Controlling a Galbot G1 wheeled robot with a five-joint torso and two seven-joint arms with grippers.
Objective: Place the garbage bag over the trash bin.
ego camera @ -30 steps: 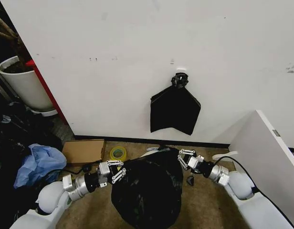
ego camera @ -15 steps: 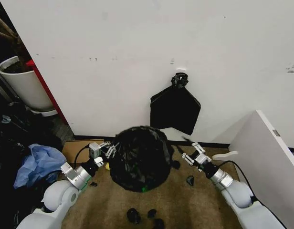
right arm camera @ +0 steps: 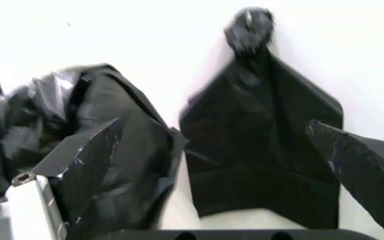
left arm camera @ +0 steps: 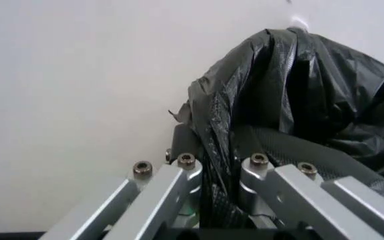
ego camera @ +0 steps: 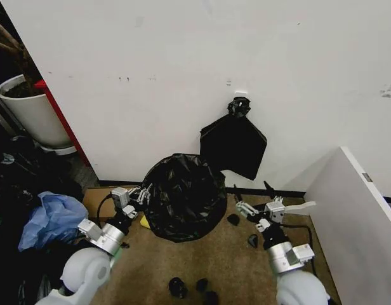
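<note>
While the left hand (ego camera: 139, 197) pinches the wrinkled glossy garbage bag (ego camera: 183, 197), the right hand (ego camera: 258, 213) gapes.

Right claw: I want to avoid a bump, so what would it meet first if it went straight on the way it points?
Probably the flat black bundle hanging on the wall. The open right claw faces it with nothing between; the garbage bag lies off to one side. Depth is uncertain.

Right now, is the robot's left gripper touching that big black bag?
Touching. In the left wrist view the left gripper has a fold of the garbage bag pinched between its fingers.
</note>
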